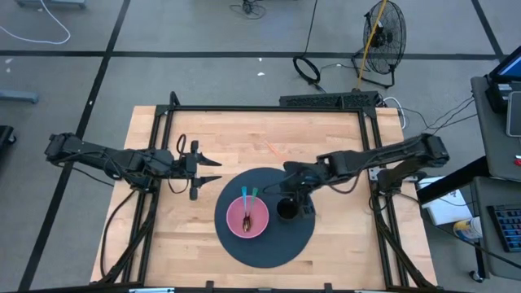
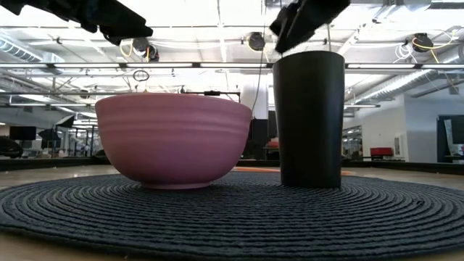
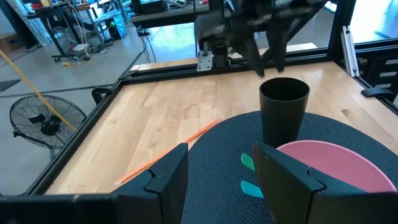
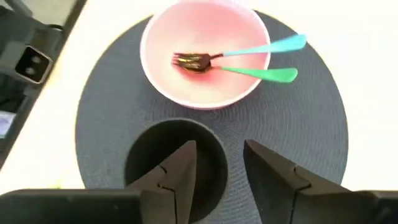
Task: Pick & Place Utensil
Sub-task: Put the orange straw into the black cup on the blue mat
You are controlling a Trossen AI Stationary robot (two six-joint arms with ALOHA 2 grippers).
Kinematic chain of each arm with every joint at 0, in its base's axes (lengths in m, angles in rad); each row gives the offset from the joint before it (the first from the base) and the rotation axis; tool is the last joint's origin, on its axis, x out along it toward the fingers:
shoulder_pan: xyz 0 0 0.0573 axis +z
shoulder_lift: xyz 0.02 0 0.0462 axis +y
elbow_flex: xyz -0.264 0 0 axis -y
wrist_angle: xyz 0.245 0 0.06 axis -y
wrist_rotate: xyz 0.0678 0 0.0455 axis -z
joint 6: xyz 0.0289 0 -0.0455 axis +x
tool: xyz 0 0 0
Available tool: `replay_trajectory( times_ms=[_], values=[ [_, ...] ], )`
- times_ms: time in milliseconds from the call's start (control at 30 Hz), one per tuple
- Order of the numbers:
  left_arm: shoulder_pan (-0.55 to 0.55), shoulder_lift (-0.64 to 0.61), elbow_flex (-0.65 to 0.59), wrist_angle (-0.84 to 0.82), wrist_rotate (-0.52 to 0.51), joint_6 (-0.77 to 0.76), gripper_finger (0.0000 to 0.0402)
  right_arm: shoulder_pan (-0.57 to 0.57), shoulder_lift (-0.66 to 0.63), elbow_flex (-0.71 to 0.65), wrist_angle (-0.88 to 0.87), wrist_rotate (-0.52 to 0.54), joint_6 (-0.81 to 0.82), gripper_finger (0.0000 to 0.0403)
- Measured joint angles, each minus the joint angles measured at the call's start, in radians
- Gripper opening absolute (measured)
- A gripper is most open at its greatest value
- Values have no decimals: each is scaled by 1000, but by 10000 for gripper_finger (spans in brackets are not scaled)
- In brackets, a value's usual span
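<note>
Right tool (image 4: 214,171), open & empty, hovers over tall black plastic cup (image 1: 286,210); teal- & green-handled forks (image 4: 239,59) lie in pink ribbed bowl (image 1: 247,216), transfer pending. Left tool (image 1: 203,170) open, idle over wooden tabletop (image 1: 244,150).

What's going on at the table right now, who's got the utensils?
Neither arm holds anything. Two utensils, one with a blue handle and one with a green handle, lie in the pink bowl on the round dark mat, handles sticking out over the rim. The right gripper hangs open directly above the black cup beside the bowl. The left gripper waits open over bare table left of the mat.
</note>
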Motion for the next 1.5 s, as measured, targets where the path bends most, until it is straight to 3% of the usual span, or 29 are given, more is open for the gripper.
replay_trajectory(
  times_ms=[200,300,467,567,667,900,1067,1267,1500],
  values=[
    [0,0,0,0,0,0,186,3,-106,0,-8,28,-16,132],
    [0,0,0,-1,0,0,186,3,-160,0,-39,132,-15,132],
    [0,0,0,-1,0,7,186,-26,-229,0,-98,399,95,132],
    [0,0,0,-3,0,12,186,-96,-243,-9,-79,444,155,132],
    [0,0,0,-5,0,23,186,-199,-226,-12,-63,365,175,132],
    [0,0,0,-21,0,24,186,-502,-127,35,41,-5,156,132],
    [1,0,0,-45,-25,15,186,-610,16,126,0,-26,90,132],
    [1,0,0,-55,-54,11,186,-630,221,225,-6,-82,21,132],
    [2,0,0,-55,-54,19,186,-666,398,320,-38,-80,47,132]
  ],
)
